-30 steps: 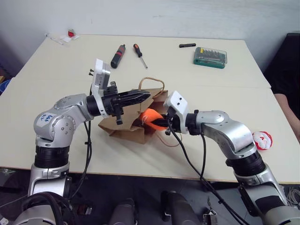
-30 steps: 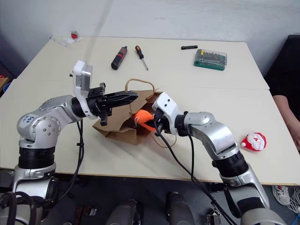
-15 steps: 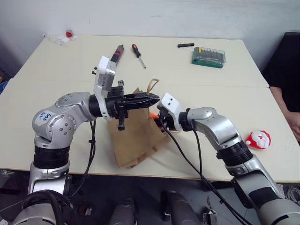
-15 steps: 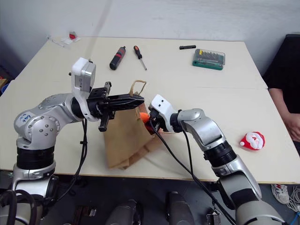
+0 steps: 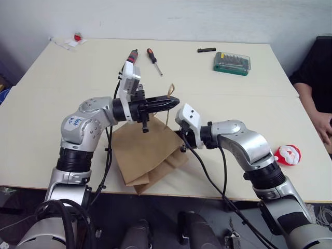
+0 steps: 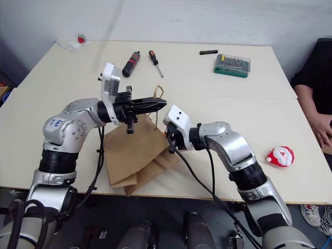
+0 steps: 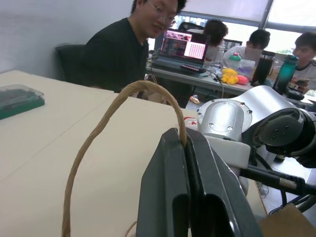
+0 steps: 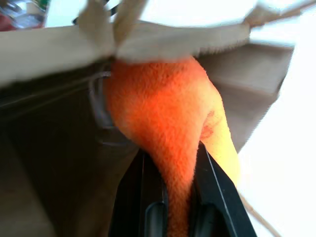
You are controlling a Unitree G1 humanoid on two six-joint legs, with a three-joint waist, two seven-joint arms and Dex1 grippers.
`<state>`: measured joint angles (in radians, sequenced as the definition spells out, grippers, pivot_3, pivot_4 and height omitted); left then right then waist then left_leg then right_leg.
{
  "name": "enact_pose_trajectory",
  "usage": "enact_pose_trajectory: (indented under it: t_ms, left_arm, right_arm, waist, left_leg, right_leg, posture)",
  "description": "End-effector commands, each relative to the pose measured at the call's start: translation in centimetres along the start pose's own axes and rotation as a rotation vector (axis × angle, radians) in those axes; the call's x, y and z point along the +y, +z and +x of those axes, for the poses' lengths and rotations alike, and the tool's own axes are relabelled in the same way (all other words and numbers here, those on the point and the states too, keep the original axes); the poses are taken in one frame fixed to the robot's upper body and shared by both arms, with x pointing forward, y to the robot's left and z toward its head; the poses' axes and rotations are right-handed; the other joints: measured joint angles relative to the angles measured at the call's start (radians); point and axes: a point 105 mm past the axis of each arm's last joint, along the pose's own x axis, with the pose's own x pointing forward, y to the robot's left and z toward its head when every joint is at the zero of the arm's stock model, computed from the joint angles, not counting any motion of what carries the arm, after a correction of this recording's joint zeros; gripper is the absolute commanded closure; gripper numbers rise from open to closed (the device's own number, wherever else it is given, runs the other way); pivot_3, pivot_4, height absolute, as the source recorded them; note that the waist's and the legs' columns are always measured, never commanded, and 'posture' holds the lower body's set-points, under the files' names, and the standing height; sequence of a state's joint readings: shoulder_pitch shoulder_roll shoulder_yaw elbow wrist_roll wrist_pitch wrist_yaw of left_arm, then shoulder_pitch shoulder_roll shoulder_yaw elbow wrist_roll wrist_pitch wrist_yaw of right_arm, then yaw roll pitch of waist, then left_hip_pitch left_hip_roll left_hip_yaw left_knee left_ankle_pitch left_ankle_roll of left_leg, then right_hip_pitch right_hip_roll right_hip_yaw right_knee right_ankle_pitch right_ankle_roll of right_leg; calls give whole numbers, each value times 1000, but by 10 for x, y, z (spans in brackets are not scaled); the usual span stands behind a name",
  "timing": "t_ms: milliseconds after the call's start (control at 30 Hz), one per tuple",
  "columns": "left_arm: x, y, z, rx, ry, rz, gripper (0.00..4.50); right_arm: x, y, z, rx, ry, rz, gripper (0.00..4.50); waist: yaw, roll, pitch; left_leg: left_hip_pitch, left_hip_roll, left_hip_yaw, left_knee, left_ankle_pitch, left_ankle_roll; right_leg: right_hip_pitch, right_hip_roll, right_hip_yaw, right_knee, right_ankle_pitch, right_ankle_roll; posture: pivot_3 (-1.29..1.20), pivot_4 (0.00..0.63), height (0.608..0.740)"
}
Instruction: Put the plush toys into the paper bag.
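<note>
The brown paper bag point(image 5: 146, 155) hangs tilted from one cord handle point(image 7: 97, 136), its lower end resting on the table point(image 5: 62, 109). My left gripper point(image 5: 173, 99) is shut on that handle above the bag's mouth. The orange plush toy point(image 8: 165, 106) is pinched between the fingers of my right gripper point(image 8: 173, 154), which reaches into the bag's mouth from the right; brown paper surrounds the toy. The red-and-white Santa plush toy point(image 5: 287, 154) lies on the table to the right, apart from both grippers.
At the back of the table lie a black-handled tool point(image 5: 130, 56), an orange-handled screwdriver point(image 5: 154, 59), a green bit case point(image 5: 232, 63) and a small black piece point(image 5: 206, 50). A person in black point(image 5: 317, 78) sits at the right edge.
The left gripper has moved a little to the right, holding the bag by its handle, and the bag now hangs instead of lying open. The orange toy has gone into the mouth, hidden from the head views.
</note>
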<state>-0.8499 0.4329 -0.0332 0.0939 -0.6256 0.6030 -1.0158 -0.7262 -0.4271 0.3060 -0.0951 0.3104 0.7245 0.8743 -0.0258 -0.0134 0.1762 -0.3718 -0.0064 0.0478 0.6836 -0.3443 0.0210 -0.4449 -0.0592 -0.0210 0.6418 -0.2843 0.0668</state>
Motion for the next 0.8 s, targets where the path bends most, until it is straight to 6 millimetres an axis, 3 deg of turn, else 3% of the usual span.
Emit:
enact_pose_trajectory:
  t_ms: [33, 267, 433, 633, 733, 800]
  left_arm:
    - [-1, 11, 15, -7, -66, 69, 4500]
    - [-5, 23, 39, -11, -187, 113, 4500]
    - [-13, 27, 33, -15, -208, 115, 4500]
    - [-12, 21, 12, 10, -143, 95, 4500]
    - [-11, 21, -1, 8, -95, 82, 4500]
    - [-9, 28, -14, -22, -42, 54, 4500]
  right_arm:
    - [-2, 15, -3, -71, -48, -86, 4493]
    - [22, 15, 3, -110, 117, -57, 4493]
    - [1, 0, 25, -87, -4, 18, 4493]
    - [-24, -15, 23, -69, -205, 19, 2357]
    - [-21, -11, 8, -111, -238, 29, 1324]
    - [-18, -1, -15, -168, -280, 16, 616]
  waist:
    - [-1, 0, 0]
    - [-2, 0, 0]
    - [-6, 0, 0]
    - [-3, 0, 0]
    - [-1, 0, 0]
    - [1, 0, 0]
  left_leg:
    - [0, 0, 0, 0, 0, 0]
    - [0, 0, 1, 0, 0, 0]
    - [1, 0, 1, 0, 0, -1]
    - [0, 0, 0, 0, 0, 0]
    - [0, 0, 0, 0, 0, 0]
    - [0, 0, 0, 0, 0, 0]
  right_leg:
    - [0, 0, 0, 0, 0, 0]
    - [0, 1, 0, 0, 0, 0]
    - [0, 1, 1, 2, 0, 0]
    - [-1, 0, 1, 1, 0, 0]
    - [-1, 0, 1, 1, 0, 0]
    - [-1, 0, 1, 1, 0, 0]
  posture:
    - [0, 150, 740]
    - [0, 150, 740]
    - [0, 150, 740]
    - [0, 150, 740]
    - [0, 150, 740]
    - [0, 150, 740]
